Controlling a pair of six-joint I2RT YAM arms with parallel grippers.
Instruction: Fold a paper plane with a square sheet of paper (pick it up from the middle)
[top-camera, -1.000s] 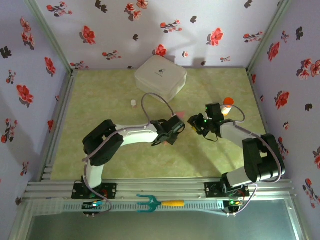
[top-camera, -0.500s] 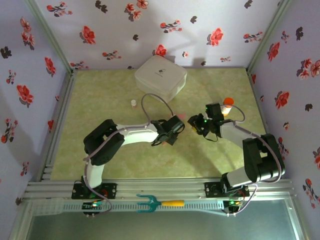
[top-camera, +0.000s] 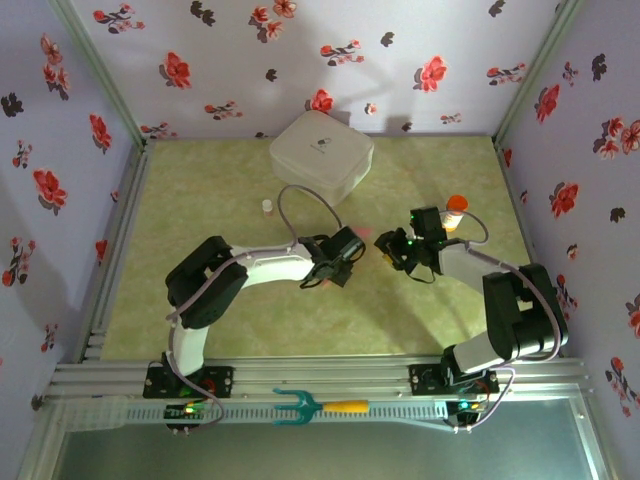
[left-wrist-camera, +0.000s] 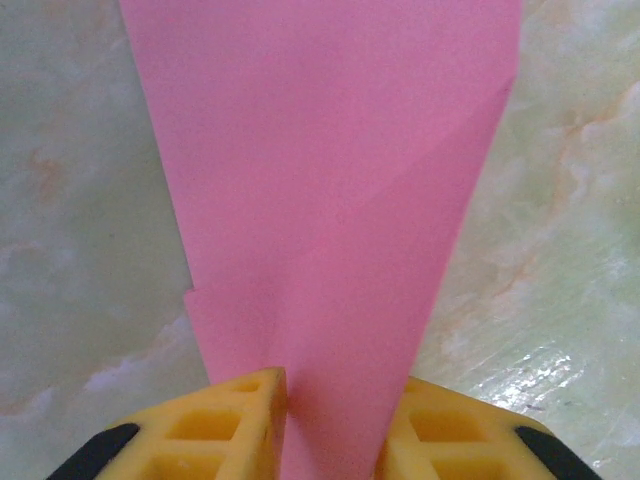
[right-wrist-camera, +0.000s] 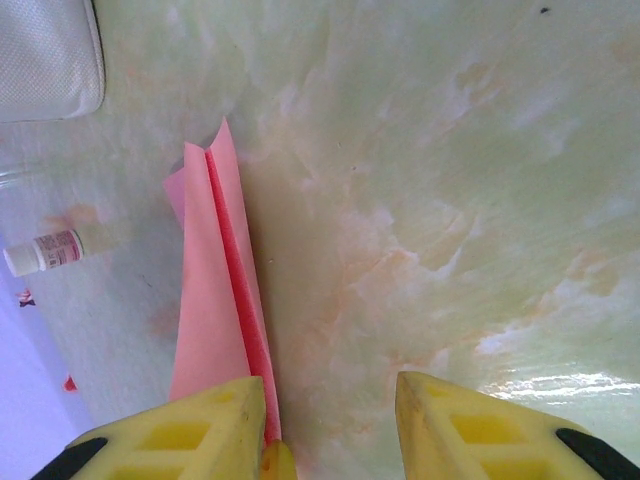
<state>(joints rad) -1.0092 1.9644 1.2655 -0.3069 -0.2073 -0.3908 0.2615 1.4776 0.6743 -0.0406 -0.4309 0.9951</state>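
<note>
Since the paper plane (left-wrist-camera: 330, 200) lies about the middle of the table (right-wrist-camera: 450, 200), its long axis running straight out from my left claw (left-wrist-camera: 335, 430), I judge that arm has it: jaws narrow, pink filling the gap between them. My right claw (right-wrist-camera: 330, 430) stands wider, bare table between its jaws. The plane's ridge hugs one finger's inner face, off centre.

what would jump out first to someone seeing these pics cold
The pink folded paper at mid-table stands out first: a long taper whose narrow end runs between the left gripper's yellow fingers, with the right gripper open right beside its creased ridge. Next come the white rounded box at the table's far edge and the orange-capped bottle just beyond the right gripper.
</note>
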